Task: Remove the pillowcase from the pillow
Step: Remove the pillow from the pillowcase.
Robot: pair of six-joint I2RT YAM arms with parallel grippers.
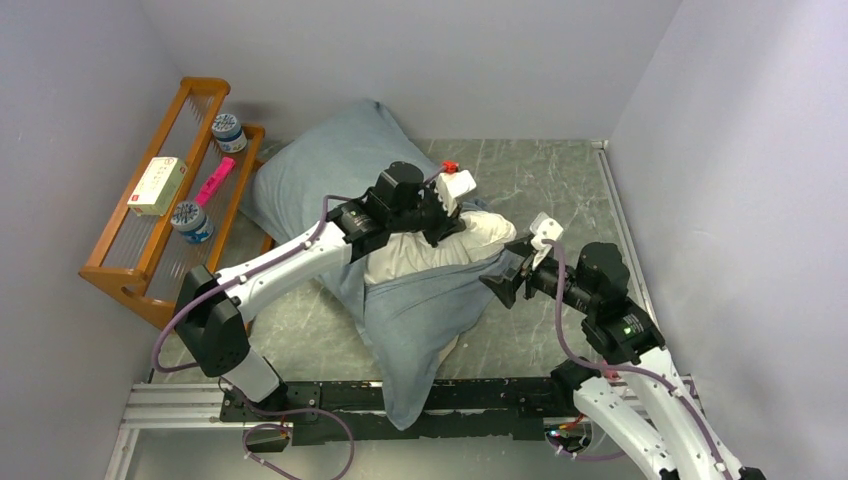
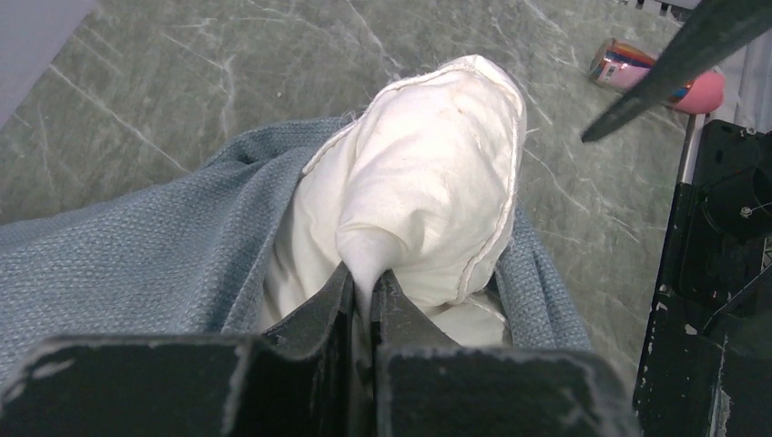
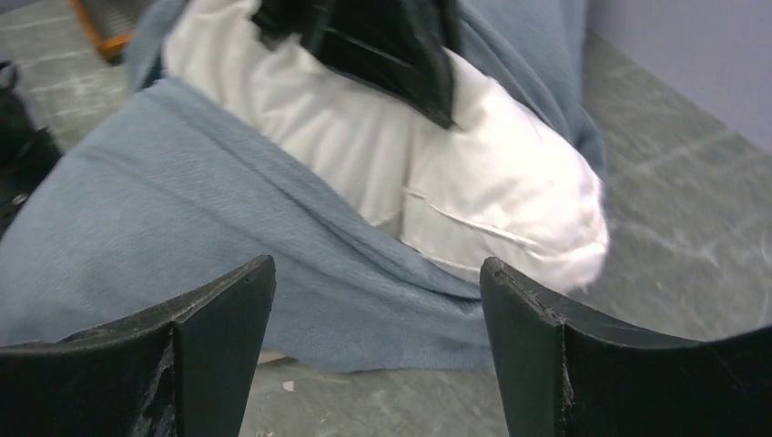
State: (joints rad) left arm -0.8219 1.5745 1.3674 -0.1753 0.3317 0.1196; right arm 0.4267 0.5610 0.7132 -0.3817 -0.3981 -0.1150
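Early-stage: the left gripper [image 2: 364,282] is clenched on the pillow [image 1: 425,252] corner poking out of the grey-blue pillowcase [image 1: 410,320] mid-worktop [image 1: 545,180], the right gripper [image 3: 378,300] hangs wide apart and empty just right of the opening, and most of the pillow remains covered.

Robot lab cell, plain grey walls [image 1: 400,60], alu rail [image 1: 180,405], marble-look tabletop [image 1: 560,180], wooden rack [image 1: 204,87]

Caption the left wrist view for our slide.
Left end effector pinches plump white pillow poking from grey-blue cloth pillowcase.
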